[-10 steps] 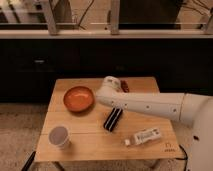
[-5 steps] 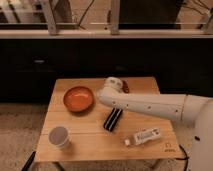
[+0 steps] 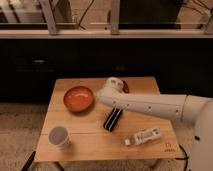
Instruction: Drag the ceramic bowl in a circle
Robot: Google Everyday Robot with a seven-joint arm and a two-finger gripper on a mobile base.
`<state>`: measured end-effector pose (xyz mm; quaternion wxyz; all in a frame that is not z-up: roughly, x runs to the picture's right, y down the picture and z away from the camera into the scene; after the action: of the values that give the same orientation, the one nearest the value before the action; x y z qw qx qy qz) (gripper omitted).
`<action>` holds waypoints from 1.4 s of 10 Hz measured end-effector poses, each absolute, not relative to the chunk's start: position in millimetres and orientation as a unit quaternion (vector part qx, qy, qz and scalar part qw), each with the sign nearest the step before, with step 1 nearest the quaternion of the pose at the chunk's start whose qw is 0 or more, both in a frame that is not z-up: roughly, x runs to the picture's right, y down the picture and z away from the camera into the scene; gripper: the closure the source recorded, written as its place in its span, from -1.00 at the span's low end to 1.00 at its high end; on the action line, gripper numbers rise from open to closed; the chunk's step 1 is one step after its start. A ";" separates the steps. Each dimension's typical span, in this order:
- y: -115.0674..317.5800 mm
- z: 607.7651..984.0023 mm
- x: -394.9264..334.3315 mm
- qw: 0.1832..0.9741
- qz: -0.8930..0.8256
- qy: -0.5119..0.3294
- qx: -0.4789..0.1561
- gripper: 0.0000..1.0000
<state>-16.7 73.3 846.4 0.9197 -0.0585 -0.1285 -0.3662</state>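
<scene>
Jaws now rightward, beside ceramic bowl [image 3: 78, 98]

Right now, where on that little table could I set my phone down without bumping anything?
Bare wood lies at the front, between the white cup, the black object and the lying bottle, and at the left of the table, between cup and ceramic bowl. Crowded: the back middle, where the gripper sits beside the bowl, with the arm over the right side.

Gripper [image 3: 115, 84] right of ceramic bowl [image 3: 78, 98] (cup [image 3: 58, 136] before it).
</scene>
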 end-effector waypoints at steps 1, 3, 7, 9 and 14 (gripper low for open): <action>71.8 846.5 -12.9 0.921 -0.360 -0.137 -0.057 0.59; 60.1 850.7 -0.4 0.906 -0.357 -0.225 -0.037 0.15; 37.9 866.6 -12.1 0.842 -0.380 -0.381 -0.032 -0.57; 35.0 869.0 -30.6 0.829 -0.408 -0.382 -0.032 -0.60; 37.2 878.0 -58.1 0.810 -0.449 -0.375 -0.037 -0.60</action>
<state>-58.1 37.2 878.0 0.8102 -0.0374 -0.3748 -0.4492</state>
